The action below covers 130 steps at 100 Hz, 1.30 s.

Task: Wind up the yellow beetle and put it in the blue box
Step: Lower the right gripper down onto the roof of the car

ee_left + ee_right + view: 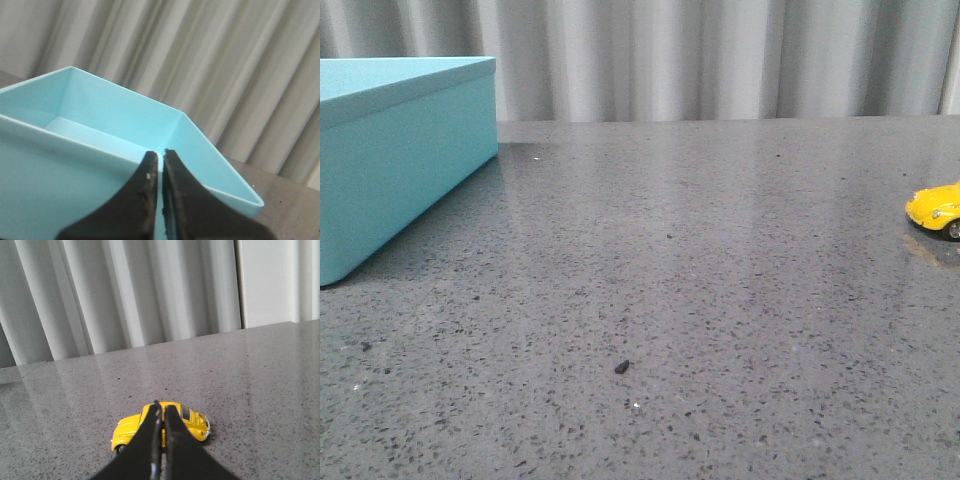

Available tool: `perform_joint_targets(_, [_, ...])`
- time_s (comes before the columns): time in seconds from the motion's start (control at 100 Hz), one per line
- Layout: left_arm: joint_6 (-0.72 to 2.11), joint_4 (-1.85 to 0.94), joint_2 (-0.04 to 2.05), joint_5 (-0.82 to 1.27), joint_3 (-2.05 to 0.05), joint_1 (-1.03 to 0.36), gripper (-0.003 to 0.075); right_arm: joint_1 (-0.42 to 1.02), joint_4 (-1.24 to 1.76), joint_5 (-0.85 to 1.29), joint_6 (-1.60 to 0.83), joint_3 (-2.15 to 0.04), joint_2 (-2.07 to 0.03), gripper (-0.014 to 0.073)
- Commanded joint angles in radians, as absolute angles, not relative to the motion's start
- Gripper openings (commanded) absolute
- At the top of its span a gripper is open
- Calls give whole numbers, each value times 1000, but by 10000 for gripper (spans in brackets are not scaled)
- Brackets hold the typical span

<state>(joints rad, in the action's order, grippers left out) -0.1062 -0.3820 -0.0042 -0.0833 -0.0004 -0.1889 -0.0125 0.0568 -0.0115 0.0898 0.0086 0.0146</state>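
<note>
Two task items are showing. The blue box (405,150) is sitting at the table's (670,250) left side in the front view, with a light curtain (720,60) hanging behind. In the left wrist view the box is appearing open-topped: inner walls and a pale floor are showing, and nothing is lying in the part I can see.

Left gripper (160,165): fingers are pressing nearly together with only a thin slit between, pinching nothing, tips hovering at the box's near rim.

Right gripper (161,412): fingers are likewise drawn together, gripping nothing. The yellow beetle (162,429) is sitting on the table just beyond and beneath the tips, standing on its wheels; contact cannot be told. In the front view the beetle is showing at the far right edge, well apart from the box.
</note>
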Motion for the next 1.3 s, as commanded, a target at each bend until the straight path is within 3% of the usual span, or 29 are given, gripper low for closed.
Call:
perform_joint_targets(0.0, [-113, -380, -35, -148, 25, -191, -21, -11, 57, -85, 78, 25, 29, -52])
perform_joint_targets(0.8, [-113, -380, -35, -148, 25, -191, -21, -11, 58, -184, 78, 25, 29, -52])
perform_joint_targets(0.96, [-115, -400, -35, -95, 0, -191, -21, -11, 227, -259, 150, -19, 29, -52])
perform_joint_targets(1.13, [-111, -367, -22, 61, -130, -191, -21, -11, 232, 42, 148, -193, 2, -52])
perform_joint_targets(1.29, [-111, -259, 80, 252, -295, -191, -21, -11, 150, 295, 120, -380, -147, -52])
